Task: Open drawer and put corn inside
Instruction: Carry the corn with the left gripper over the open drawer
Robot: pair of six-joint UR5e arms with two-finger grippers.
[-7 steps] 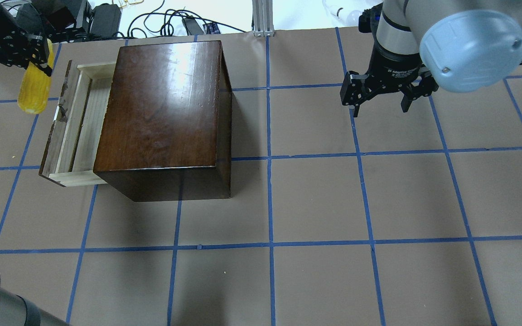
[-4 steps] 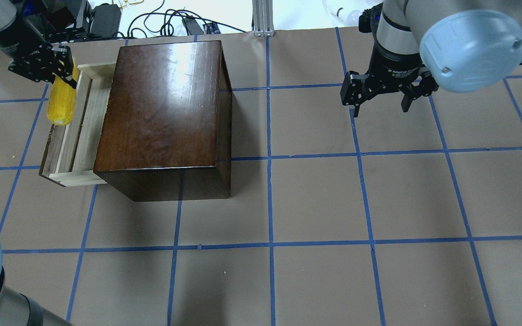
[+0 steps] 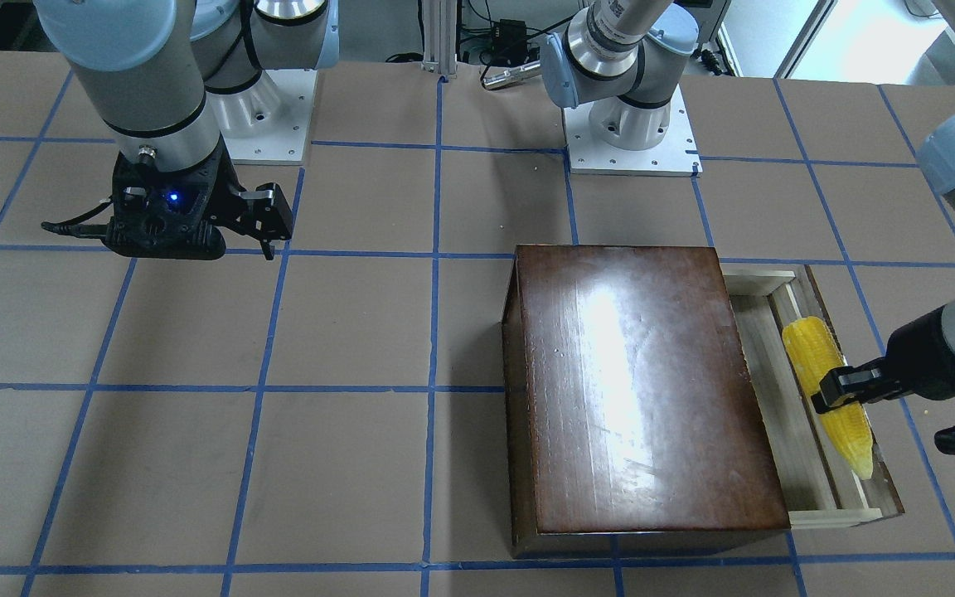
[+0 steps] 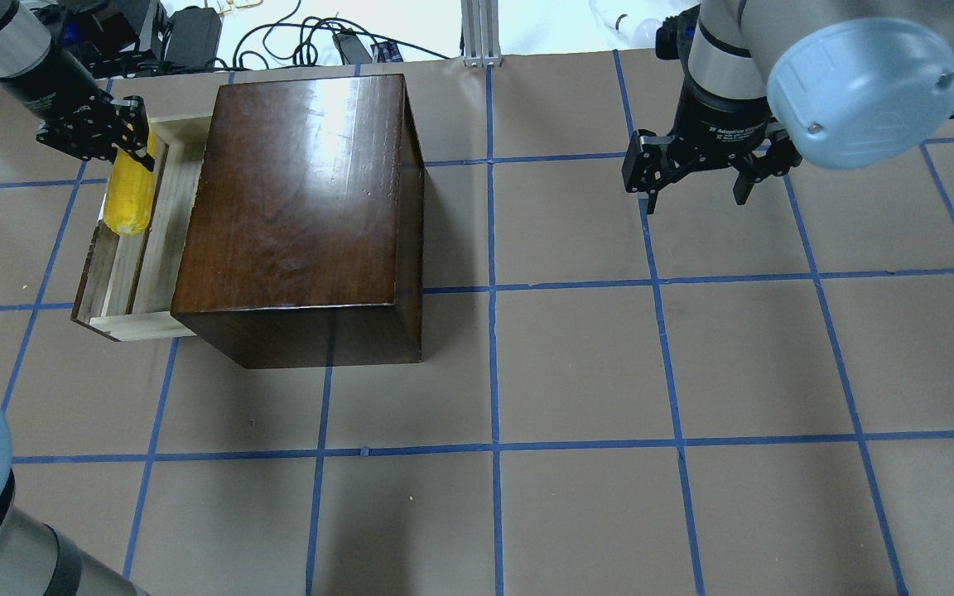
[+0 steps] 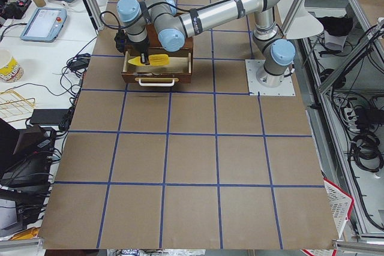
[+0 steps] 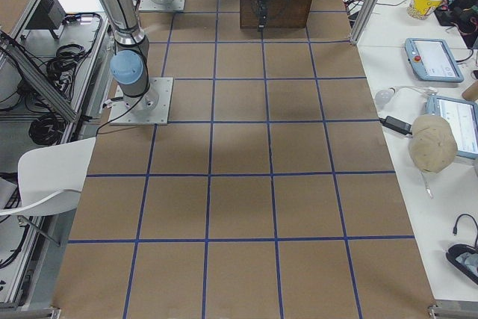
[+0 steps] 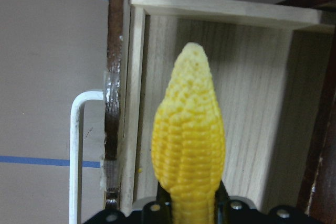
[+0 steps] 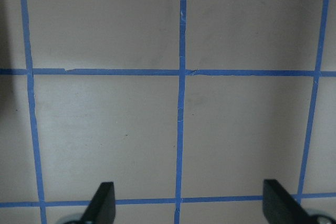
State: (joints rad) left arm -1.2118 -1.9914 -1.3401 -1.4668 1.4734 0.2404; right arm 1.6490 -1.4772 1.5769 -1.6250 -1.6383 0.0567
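View: exterior front-facing.
Table: brown covering with a blue tape grid.
Box: glossy dark brown, in the view's right half.
Drawer: pulled out of the box toward the view's right, pale tray exposed.
Corn: over the tray, lengthwise along it, pointed tip toward the operators' side.
Left gripper: clamped across the corn at about mid-length.
Right gripper: above bare table, well apart from the box.

View: overhead exterior.
Corn: most of it visible on the front-panel side of the tray, tip end hidden under the left gripper.
Right gripper: fingers spread apart, nothing between them.

View: exterior left.
Handle: whitish, on the drawer front, facing the camera.
Corn: within the drawer outline, lying level; contact with the tray floor not determinable.

View: exterior right.
Box: at the far end of the table, drawer and corn hidden behind it.
Right gripper: hanging in front of the box in this view, too small to read.

View: left wrist-mounted.
Corn: gripped at the lower edge of the view, tip pointing at the drawer's end wall, dark front panel on one side and box on the other.

View: right wrist-mounted.
Fingertips: wide apart, only taped table between them.
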